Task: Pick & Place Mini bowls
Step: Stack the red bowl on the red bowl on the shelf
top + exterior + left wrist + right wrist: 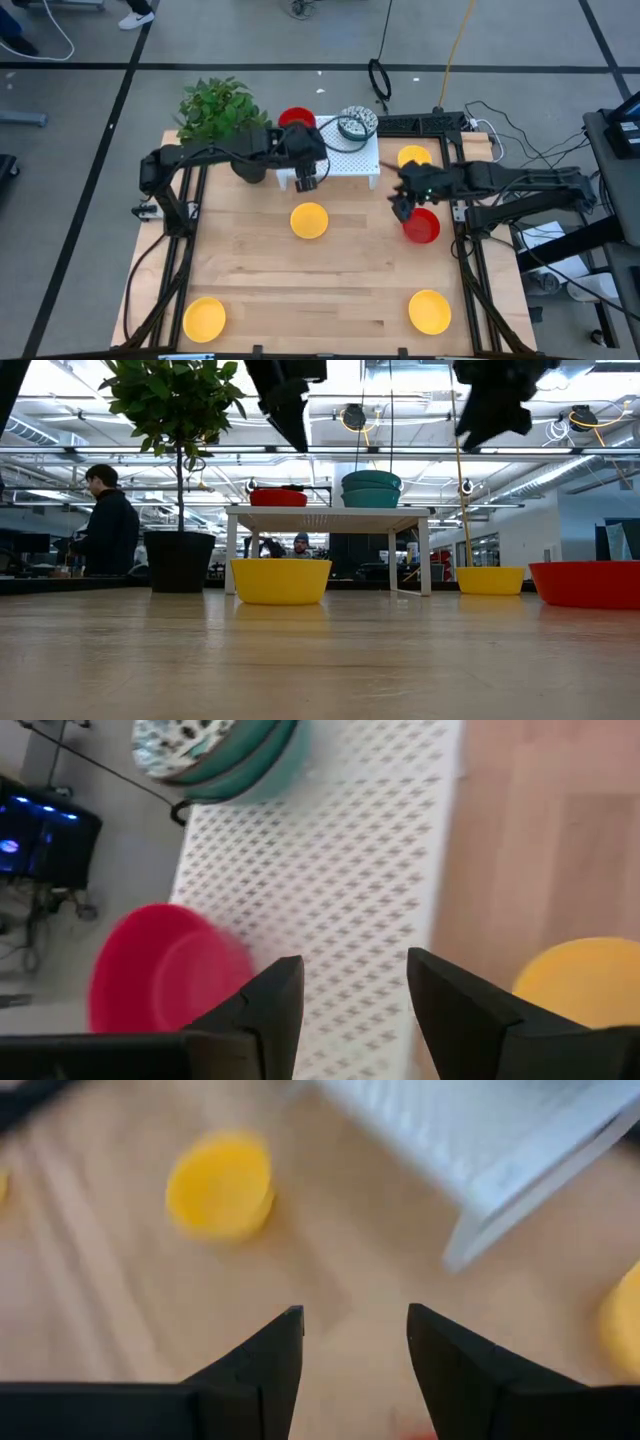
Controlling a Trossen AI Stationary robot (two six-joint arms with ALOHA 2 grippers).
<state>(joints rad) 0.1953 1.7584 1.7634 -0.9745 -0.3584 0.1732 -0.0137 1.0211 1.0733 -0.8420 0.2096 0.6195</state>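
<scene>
The white perforated rack (338, 160) at the table's far side served as landmark. Nearest the camera side, well in front of the rack, lay 2 plain yellow shallow bowls (204, 317), one toward each front corner. Closer to the rack, just in front of its middle, sat another plain yellow bowl (309, 220) — and off to the rack's right front, the small red round bowl (421, 226) on the wood.

The right gripper (402, 206) hung with its dark fingers spread and nothing between them, just beside that red bowl's rack-facing edge; the bowl lay just outward of it, so the right arm looked the nearer one for that pick.

The left gripper (306, 181) hovered at the rack's front edge, fingers parted and empty. On the rack beyond it rested a second red bowl (297, 119) at the left end and a stack of patterned teal-sided bowls (355, 124) to its right.
</scene>
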